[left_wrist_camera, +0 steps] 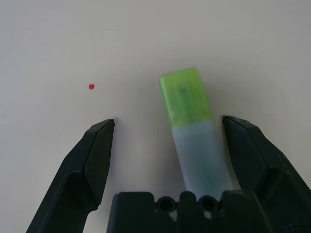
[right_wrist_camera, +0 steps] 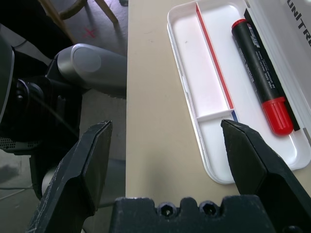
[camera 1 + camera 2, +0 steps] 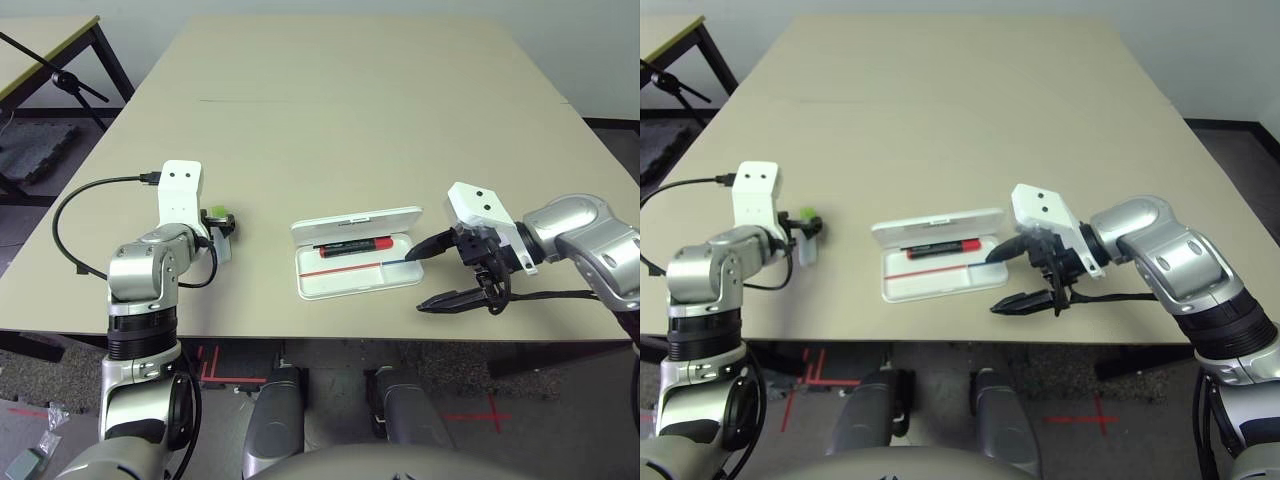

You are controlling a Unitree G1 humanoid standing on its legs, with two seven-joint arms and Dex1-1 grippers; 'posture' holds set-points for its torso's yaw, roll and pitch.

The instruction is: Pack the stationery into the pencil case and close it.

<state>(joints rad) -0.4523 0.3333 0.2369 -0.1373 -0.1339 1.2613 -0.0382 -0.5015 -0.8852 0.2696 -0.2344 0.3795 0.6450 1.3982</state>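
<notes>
The white pencil case (image 3: 352, 281) lies open near the table's front edge, its lid (image 3: 356, 222) folded back. A red-and-black marker (image 3: 355, 245) rests in the tray's rear compartment, also seen in the right wrist view (image 2: 261, 73). The highlighter (image 1: 199, 145) with its light-green cap (image 1: 185, 97) lies on the table to the left of the case. My left gripper (image 1: 167, 127) stands open around it, and the highlighter sits close to one finger. My right gripper (image 3: 432, 274) is open just right of the case, holding nothing. The tiny dark-grey piece is out of view.
The tan table (image 3: 350, 110) stretches wide beyond the case. My right gripper's lower finger (image 3: 450, 298) hangs at the front edge. A black cable (image 3: 70, 215) loops off my left wrist. A second table (image 3: 45, 40) and a black stand (image 3: 70, 85) are at the far left.
</notes>
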